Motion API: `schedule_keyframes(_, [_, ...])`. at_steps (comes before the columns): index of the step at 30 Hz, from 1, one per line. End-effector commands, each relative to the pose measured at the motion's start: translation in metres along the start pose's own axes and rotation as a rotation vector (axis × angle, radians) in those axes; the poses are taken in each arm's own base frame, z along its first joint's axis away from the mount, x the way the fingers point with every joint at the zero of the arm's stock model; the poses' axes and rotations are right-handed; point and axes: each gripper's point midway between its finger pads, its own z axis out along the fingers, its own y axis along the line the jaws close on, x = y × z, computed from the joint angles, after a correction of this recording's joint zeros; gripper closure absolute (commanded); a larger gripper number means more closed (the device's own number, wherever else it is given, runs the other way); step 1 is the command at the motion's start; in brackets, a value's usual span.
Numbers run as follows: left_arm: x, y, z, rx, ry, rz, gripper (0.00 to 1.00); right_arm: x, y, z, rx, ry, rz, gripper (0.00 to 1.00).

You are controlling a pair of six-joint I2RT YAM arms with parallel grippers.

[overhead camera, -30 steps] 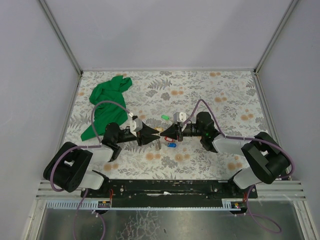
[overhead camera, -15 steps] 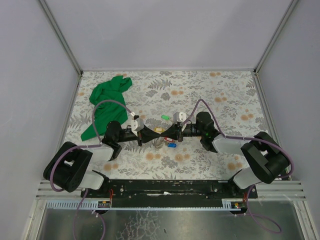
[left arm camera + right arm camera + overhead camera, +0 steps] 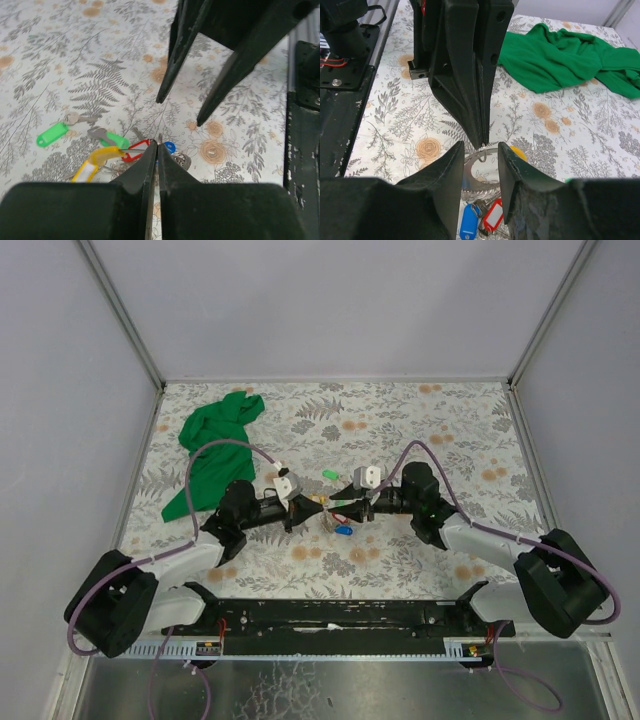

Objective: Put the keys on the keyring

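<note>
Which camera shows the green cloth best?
Top external: the whole cloth is in view, at far left. Right wrist shows much of it, cut off at the frame's right edge. Left wrist shows none of it.

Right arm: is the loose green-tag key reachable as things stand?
Likely yes. The right gripper is open, gripping nothing, and the green-tagged key lies alone on the table beside the gripper tips, uncovered.

On the flower-patterned bench [image 3: 450,430], a crumpled green cloth [image 3: 213,445] lies back left, the left gripper [image 3: 318,504] and right gripper [image 3: 337,506] meet mid-bench with the thin silver wire keyring [image 3: 483,147] between them above bunched plastic-tagged metal keys [image 3: 338,522], and one green-tagged key [image 3: 328,476] lies apart just behind.
</note>
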Motion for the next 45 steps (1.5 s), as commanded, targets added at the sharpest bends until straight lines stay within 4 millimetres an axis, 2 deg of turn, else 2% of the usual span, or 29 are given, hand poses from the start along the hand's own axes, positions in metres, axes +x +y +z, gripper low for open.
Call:
schedule_keyframes(1, [0.004, 0.026, -0.002, -0.219, 0.085, -0.038, 1.00, 0.002, -0.012, -0.007, 0.064, 0.051, -0.008, 0.58])
schedule_keyframes(7, [-0.012, 0.030, -0.005, -0.370, 0.136, -0.113, 1.00, 0.007, -0.012, -0.009, 0.143, -0.009, 0.076, 0.47])
schedule_keyframes(15, [-0.004, 0.019, -0.009, -0.428, 0.295, -0.228, 1.00, 0.012, -0.020, 0.001, 0.263, -0.062, 0.130, 0.41])
schedule_keyframes(19, [-0.006, 0.013, -0.013, -0.419, 0.358, -0.237, 1.00, 0.011, -0.019, -0.002, 0.268, -0.090, 0.055, 0.38])
schedule_keyframes(27, [-0.010, -0.002, -0.020, -0.355, 0.480, -0.210, 1.00, -0.001, -0.016, 0.007, 0.167, -0.073, -0.059, 0.42])
schedule_keyframes(34, [-0.015, -0.008, -0.021, -0.306, 0.509, -0.171, 1.00, -0.015, -0.009, 0.021, 0.034, -0.090, -0.095, 0.58])
schedule_keyframes(36, [-0.016, -0.010, -0.020, -0.284, 0.511, -0.161, 1.00, -0.015, -0.004, 0.026, -0.013, -0.093, -0.089, 0.61])
schedule_keyframes(41, [-0.019, -0.010, -0.022, -0.280, 0.516, -0.129, 1.00, -0.010, 0.007, 0.030, -0.102, -0.089, -0.068, 0.62])
schedule_keyframes(45, [-0.021, -0.014, -0.021, -0.248, 0.510, -0.120, 1.00, -0.006, 0.008, 0.033, -0.116, -0.080, -0.056, 0.61])
